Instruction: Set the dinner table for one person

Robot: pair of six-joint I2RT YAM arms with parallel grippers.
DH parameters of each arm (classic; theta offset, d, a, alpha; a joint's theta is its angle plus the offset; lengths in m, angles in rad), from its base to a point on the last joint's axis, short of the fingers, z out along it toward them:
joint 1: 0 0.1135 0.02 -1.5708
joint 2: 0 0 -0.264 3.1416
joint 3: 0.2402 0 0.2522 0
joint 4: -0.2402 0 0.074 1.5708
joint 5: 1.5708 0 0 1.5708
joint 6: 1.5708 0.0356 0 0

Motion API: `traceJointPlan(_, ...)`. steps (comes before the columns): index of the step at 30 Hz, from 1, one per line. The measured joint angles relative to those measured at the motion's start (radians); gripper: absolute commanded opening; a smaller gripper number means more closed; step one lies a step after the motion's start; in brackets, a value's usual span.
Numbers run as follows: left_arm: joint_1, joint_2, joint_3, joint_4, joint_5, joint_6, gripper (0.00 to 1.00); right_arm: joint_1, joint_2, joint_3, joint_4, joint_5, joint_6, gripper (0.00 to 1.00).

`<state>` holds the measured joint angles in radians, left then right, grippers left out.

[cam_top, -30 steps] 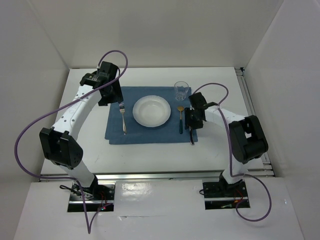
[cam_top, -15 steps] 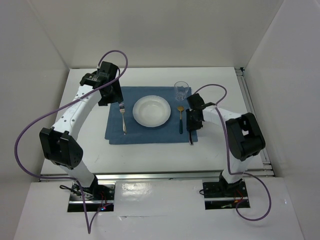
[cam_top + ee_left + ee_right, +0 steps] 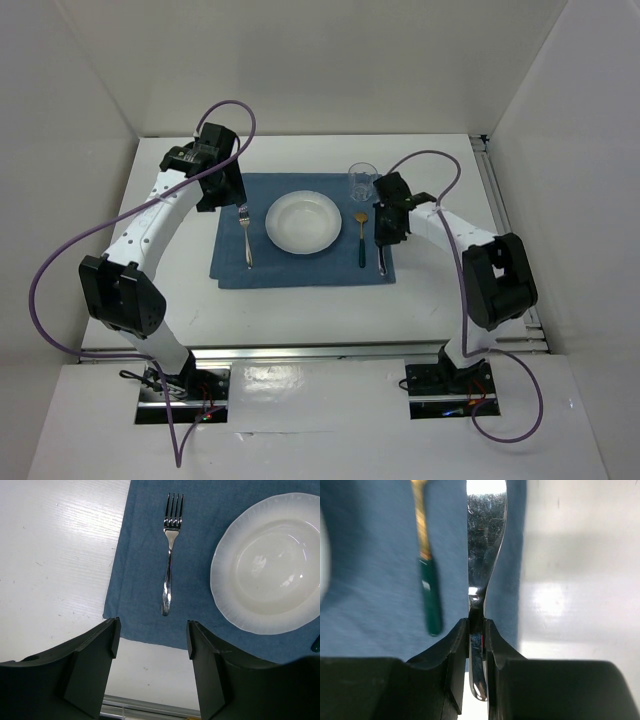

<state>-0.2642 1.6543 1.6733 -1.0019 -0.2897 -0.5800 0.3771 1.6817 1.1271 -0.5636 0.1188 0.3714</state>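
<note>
Bench (image 3: 300, 315) spanned the floor of the white-walled enclosure, with both arm bases at its near edge. A blue placemat (image 3: 300, 268) lay mid-bench, a little nearer the far edge than the near one. The left end effector (image 3: 224, 192) hung over the placemat's far-left corner with its fingers (image 3: 95, 665) spread wide apart. The left wrist view looked down between them onto cloth and bare bench. The fork (image 3: 245, 237) lay on the left part of the placemat, parallel to the bench's left edge, tines toward the far edge. Just right of it, and apart from it, sat the white plate (image 3: 302, 222), roughly centred on the cloth. The glass (image 3: 363, 181) stood upright near the placemat's far edge, beyond and to the right of the plate. The spoon (image 3: 361, 240) lay right of the plate, gold bowl toward the far edge and green handle toward the near edge. The knife (image 3: 382, 265) ran parallel to the spoon, just beside it and apart from it, along the placemat's right border. The right end effector (image 3: 384, 232) was clamped on the knife, and in the right wrist view both fingers (image 3: 455, 650) pressed against its narrow section. Could not tell whether the knife rested on the cloth or hung slightly above it.
</note>
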Motion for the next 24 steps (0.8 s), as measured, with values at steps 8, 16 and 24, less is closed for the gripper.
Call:
traceJointPlan(8,0.0,0.0,0.0,0.0,0.0,0.0,0.72,0.0,0.048,0.121,0.006,-0.012,-0.011,0.0)
traceJointPlan(16,0.0,0.0,-0.009,0.0,0.0,0.0,0.72,-0.006,0.204,0.138,0.022,-0.044,-0.021,0.41)
traceJointPlan(24,0.0,0.0,-0.012,0.0,-0.001,0.0,0.72,-0.008,0.166,0.196,-0.016,-0.006,-0.007,0.97)
